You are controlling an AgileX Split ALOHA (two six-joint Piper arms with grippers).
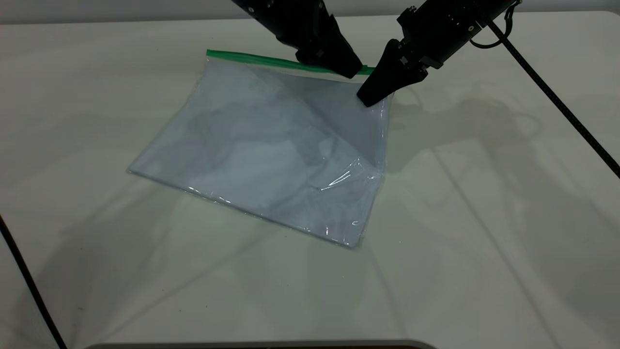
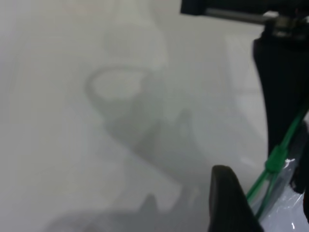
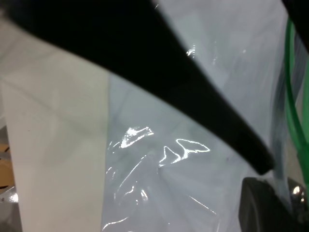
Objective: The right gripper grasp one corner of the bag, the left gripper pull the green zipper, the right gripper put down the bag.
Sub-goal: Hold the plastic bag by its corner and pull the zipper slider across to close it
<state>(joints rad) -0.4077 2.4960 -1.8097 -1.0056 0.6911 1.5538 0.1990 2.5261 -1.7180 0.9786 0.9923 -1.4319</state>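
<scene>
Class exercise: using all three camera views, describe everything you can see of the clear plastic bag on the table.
The bag is a large, flat, clear plastic pouch with the pale table showing through and glossy creases. A green zipper runs along its far edge, with a small slider near the right end. Most of it lies on the white table, but the corner of the bag by the zipper's end is lifted, pinched by the right gripper. The left gripper sits at the zipper beside it.

Both arms reach down, left gripper (image 1: 352,71) beside right gripper (image 1: 369,98).
</scene>
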